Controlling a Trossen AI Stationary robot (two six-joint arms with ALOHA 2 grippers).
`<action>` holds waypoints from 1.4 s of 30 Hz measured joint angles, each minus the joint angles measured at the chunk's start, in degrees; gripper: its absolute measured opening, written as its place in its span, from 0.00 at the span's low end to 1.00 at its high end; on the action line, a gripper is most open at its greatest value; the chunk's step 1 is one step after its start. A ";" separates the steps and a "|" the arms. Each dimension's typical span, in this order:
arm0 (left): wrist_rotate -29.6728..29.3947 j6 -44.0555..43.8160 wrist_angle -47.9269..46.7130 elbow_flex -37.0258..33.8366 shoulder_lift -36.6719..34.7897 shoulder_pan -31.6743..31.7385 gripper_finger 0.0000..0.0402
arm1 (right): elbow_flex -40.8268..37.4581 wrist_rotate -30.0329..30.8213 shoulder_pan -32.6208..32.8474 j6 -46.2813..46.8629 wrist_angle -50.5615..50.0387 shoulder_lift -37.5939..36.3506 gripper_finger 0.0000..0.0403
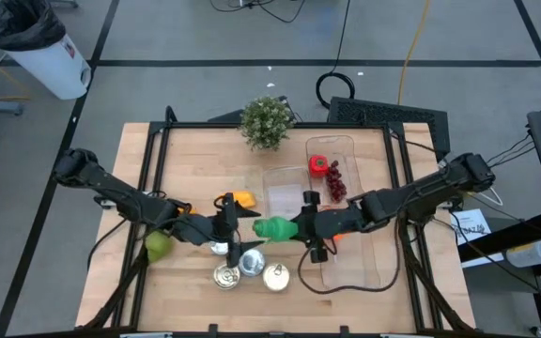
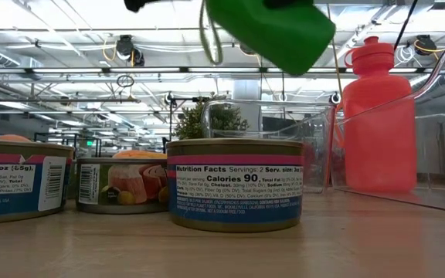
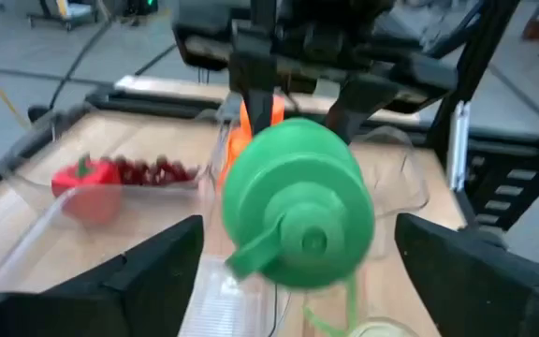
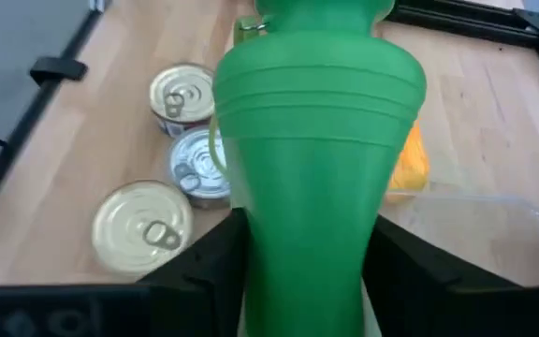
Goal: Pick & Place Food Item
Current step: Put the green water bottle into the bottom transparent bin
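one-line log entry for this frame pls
right gripper: shut on green bottle, held above table | left gripper: open, facing bottle cap | cans: four, on table

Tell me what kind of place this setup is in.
Likely a robotics lab or industrial workspace: taped concrete floor with loose cables, exposed ceiling pipes and lights, and a framed wooden table.

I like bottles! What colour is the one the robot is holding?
Green bottle, best seen in the right wrist view.

A lab: taped floor (image 1: 205, 38), loose cables (image 1: 341, 56), open ceiling ducts (image 2: 68, 46)
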 joint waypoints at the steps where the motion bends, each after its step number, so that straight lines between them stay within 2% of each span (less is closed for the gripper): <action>1: -0.02 0.49 0.06 0.02 -0.71 -0.40 0.92 | -0.53 0.13 0.61 0.67 -0.48 -1.21 0.40; 5: -0.07 4.27 -0.83 0.00 -2.88 -3.39 0.97 | -3.06 0.43 4.12 3.74 0.03 -7.41 0.38; 8: -1.64 7.69 -0.48 0.00 -3.93 -6.23 0.97 | -7.06 4.39 8.83 5.71 2.47 -12.61 0.38; 13: -9.56 9.44 -0.76 0.00 -3.97 -9.62 0.95 | -17.39 14.57 18.58 9.74 9.22 -21.52 0.38; 16: -12.10 8.86 -0.78 0.00 -3.99 -9.93 0.94 | -24.70 21.44 24.68 11.74 14.03 -26.25 0.38; 22: -12.64 6.78 -1.25 0.00 -3.61 -8.44 0.96 | -39.51 25.60 32.33 8.29 29.27 -29.30 0.38; 26: -12.65 5.15 -1.44 0.00 -3.37 -6.97 0.96 | -47.38 25.52 33.08 2.52 45.05 -27.18 0.38; 30: -12.05 4.35 -1.58 -0.37 -3.12 -5.58 0.94 | -53.03 25.38 33.06 -0.36 55.22 -24.70 0.38; 36: -12.02 1.10 -1.68 -2.26 -3.14 -3.46 0.93 | -57.20 19.91 33.04 1.38 63.57 -22.82 0.38; 42: -11.98 -1.13 -1.61 -3.05 -3.14 -2.30 0.95 | -58.28 11.59 33.04 4.57 63.66 -22.76 0.38</action>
